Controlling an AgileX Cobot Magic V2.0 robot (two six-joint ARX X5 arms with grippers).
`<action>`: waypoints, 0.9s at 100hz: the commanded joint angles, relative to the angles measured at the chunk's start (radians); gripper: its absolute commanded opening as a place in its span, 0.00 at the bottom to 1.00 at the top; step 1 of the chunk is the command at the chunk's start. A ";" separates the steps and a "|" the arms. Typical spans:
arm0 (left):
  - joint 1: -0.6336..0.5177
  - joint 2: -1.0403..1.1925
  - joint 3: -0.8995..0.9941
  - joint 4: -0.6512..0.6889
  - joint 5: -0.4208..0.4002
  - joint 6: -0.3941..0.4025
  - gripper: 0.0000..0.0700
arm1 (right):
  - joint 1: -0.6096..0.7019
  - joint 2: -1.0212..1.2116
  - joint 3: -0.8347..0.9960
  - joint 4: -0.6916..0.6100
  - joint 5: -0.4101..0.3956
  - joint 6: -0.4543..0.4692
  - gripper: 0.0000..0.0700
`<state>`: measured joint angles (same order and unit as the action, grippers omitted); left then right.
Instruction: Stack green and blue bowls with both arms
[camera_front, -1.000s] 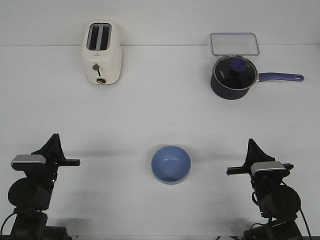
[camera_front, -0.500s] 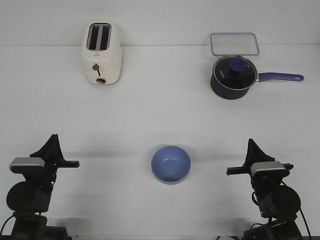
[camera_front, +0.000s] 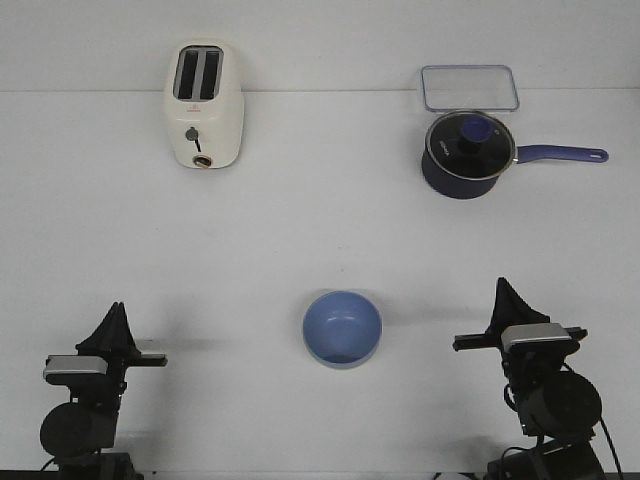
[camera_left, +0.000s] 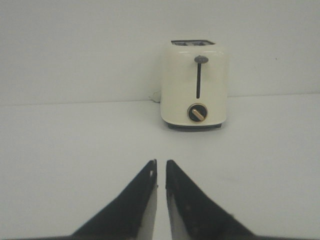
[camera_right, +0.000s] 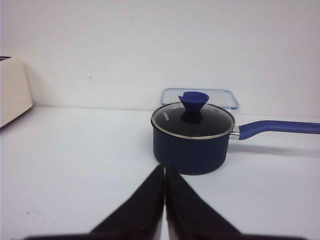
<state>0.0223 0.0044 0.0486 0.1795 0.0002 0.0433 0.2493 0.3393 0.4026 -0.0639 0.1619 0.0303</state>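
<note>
The left arm's fingers (camera_front: 118, 310) have dropped back toward the near edge and sit slightly further right than before; the right arm's fingers (camera_front: 503, 288) are unchanged. Both pairs are nearly pressed together, holding nothing. The matte blue bowl (camera_front: 342, 328), round and smooth, rests near-centre on the white worktop (camera_front: 320, 230), with bare surface all around it. Far off stand a cream toaster (camera_front: 204, 105) and a lidded navy saucepan (camera_front: 468, 153).
</note>
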 joint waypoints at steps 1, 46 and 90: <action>0.001 -0.002 -0.016 0.005 0.006 0.010 0.02 | 0.003 0.001 0.002 0.011 0.003 -0.005 0.00; 0.000 0.000 -0.035 -0.014 0.008 -0.040 0.02 | 0.003 0.001 0.002 0.012 0.003 -0.005 0.00; 0.000 0.000 -0.035 -0.014 0.008 -0.040 0.02 | 0.003 0.001 0.002 0.012 0.003 -0.006 0.00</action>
<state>0.0219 0.0055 0.0341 0.1532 0.0051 0.0090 0.2493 0.3393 0.4026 -0.0631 0.1619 0.0299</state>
